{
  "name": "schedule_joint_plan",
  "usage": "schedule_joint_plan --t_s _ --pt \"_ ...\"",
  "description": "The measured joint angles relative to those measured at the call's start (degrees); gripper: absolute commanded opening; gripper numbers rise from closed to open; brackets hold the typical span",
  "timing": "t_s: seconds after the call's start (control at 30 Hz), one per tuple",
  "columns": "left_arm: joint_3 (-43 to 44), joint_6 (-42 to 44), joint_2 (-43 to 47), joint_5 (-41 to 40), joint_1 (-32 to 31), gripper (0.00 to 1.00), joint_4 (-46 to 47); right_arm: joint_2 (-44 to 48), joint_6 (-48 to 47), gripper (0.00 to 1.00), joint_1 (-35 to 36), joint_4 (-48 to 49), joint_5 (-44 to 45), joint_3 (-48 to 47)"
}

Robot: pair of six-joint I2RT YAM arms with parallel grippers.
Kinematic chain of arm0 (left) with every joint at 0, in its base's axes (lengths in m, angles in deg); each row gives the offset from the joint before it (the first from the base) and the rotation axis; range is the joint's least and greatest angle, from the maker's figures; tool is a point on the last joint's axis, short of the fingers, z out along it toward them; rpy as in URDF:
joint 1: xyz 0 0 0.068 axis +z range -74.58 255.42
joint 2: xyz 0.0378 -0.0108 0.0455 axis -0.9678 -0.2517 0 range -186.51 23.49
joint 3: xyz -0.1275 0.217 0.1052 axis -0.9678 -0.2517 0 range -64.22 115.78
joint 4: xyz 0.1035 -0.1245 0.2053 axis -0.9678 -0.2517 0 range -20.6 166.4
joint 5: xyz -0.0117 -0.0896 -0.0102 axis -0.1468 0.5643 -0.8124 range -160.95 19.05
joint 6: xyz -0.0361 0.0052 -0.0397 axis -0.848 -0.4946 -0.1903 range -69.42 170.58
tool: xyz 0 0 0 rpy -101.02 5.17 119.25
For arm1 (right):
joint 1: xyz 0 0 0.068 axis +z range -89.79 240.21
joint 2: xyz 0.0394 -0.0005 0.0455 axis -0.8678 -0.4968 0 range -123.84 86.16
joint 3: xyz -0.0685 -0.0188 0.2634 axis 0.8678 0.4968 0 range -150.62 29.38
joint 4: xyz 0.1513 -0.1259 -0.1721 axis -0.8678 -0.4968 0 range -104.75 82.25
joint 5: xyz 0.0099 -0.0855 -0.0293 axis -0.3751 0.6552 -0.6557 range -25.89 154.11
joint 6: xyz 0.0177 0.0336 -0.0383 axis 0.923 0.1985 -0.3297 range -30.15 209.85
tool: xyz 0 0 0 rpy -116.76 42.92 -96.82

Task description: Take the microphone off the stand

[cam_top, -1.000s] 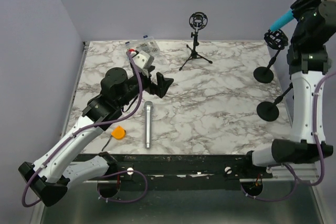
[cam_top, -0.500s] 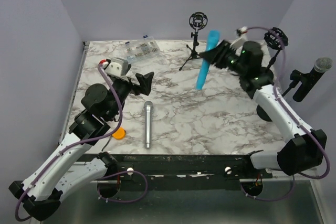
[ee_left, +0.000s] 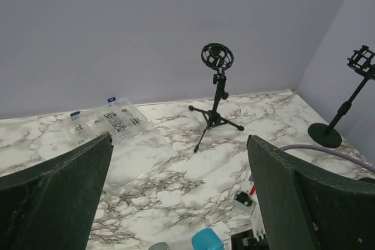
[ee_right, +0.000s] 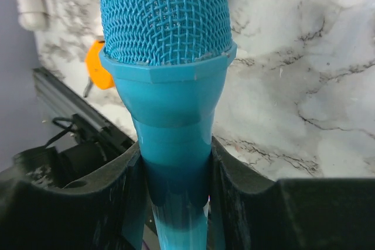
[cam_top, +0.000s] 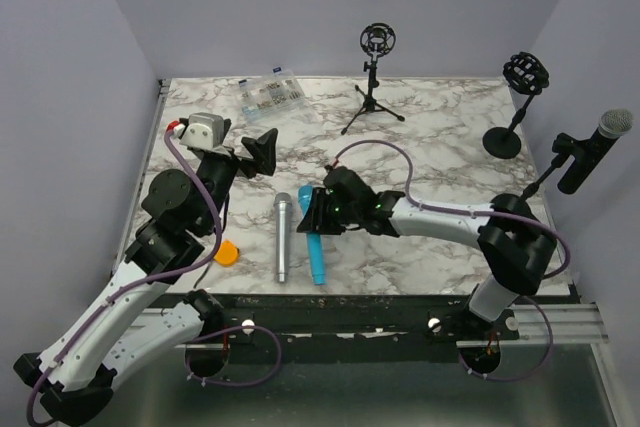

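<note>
My right gripper (cam_top: 312,215) is shut on a blue microphone (cam_top: 316,259), held low over the table's front middle with its mesh head toward the back. In the right wrist view my right gripper (ee_right: 176,191) clamps the blue microphone's (ee_right: 167,57) handle just below the head. The round-base stand (cam_top: 520,72) at the far right has an empty shock mount. A black microphone with a silver head (cam_top: 600,137) sits clipped on another stand at the right edge. My left gripper (cam_top: 262,145) is open and empty at the left; in the left wrist view it (ee_left: 179,139) faces the table's back.
A silver microphone (cam_top: 281,237) lies just left of the blue one. A tripod stand with an empty mount (cam_top: 375,42) stands at the back, also in the left wrist view (ee_left: 215,86). A clear parts box (cam_top: 270,90) and an orange object (cam_top: 227,253) lie at the left.
My right arm has swung from the right-hand stand across and down to the front middle, carrying the blue microphone beside the silver one. My left arm has drawn back to the left.
</note>
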Motion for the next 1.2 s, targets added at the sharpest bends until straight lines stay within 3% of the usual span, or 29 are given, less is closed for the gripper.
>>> schedule_joint_plan --t_s 0.13,0.37,0.67,0.97,1.2 --pt "0.00 0.00 -0.11 -0.09 0.00 0.96 -0.13 -6.54 2.54 0.11 4.07 -6.19 6.82 -5.03" --pt "0.00 0.00 0.81 -0.15 0.00 0.96 0.00 -9.42 4.61 0.14 4.26 -11.19 16.39 -7.39" --pt "0.00 -0.04 0.79 -0.15 0.00 0.96 -0.04 -17.66 6.16 0.15 7.89 -19.04 26.91 -17.03" --pt "0.00 -0.04 1.18 -0.13 0.00 0.96 -0.04 -20.35 7.74 0.17 9.70 -23.61 31.71 -19.50" --pt "0.00 -0.04 1.66 -0.13 0.00 0.96 -0.02 -23.10 8.68 0.35 11.39 -24.44 35.52 -22.91"
